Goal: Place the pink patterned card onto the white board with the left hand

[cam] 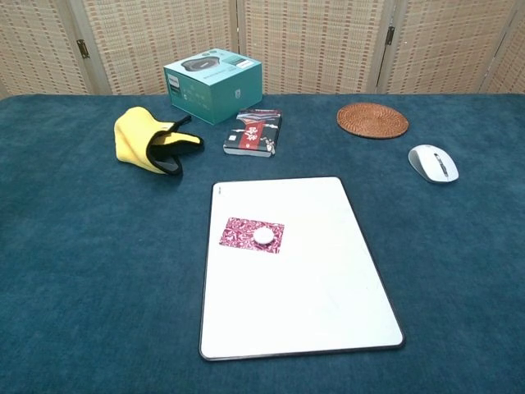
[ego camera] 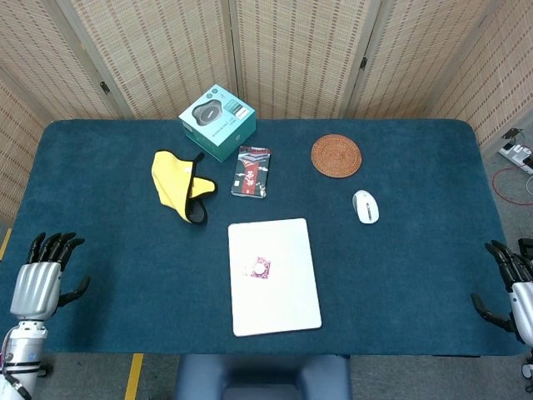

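The pink patterned card (ego camera: 259, 268) (cam: 253, 235) lies flat on the white board (ego camera: 283, 304) (cam: 320, 304), on its left half, with a small white disc on top of it. Nothing touches the card. My left hand (ego camera: 42, 275) is at the table's front left corner, far from the board, fingers spread and holding nothing. My right hand (ego camera: 510, 287) hangs at the front right edge of the table, fingers apart and empty. Neither hand shows in the chest view.
A yellow cloth (ego camera: 176, 185) (cam: 146, 139), a teal box (ego camera: 216, 121) (cam: 213, 84) and a small patterned book (ego camera: 251, 171) (cam: 255, 131) sit behind the board. A woven coaster (ego camera: 336, 156) (cam: 372, 120) and a white mouse (ego camera: 365, 207) (cam: 432, 162) lie at the right.
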You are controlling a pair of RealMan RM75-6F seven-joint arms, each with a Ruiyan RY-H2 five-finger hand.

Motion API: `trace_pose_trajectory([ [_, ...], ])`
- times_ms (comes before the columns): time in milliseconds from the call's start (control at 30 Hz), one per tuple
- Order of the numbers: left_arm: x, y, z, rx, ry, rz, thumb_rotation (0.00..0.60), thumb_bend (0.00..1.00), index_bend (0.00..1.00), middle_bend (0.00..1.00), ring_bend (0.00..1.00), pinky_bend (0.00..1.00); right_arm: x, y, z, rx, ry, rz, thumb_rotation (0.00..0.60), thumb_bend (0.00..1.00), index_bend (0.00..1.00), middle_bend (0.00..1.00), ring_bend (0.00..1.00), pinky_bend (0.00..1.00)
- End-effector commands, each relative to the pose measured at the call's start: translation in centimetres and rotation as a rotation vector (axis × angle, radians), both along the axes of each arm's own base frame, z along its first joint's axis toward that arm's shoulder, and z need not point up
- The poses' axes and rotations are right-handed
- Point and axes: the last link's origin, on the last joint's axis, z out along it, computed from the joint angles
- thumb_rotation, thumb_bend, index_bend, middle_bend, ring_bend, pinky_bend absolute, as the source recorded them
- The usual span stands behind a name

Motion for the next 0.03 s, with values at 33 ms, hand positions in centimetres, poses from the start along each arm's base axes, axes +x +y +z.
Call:
trace_pose_trajectory([
  [33,-0.56,-1.74,0.22,-0.001,0.014,0.004,0.600,0.35,0.24,0.19,0.13,0.00,-0.02,0.49,-0.24,-0.019,0.028,-0.005,0.600,0.37,0.08,0.10,0.14,0.11],
])
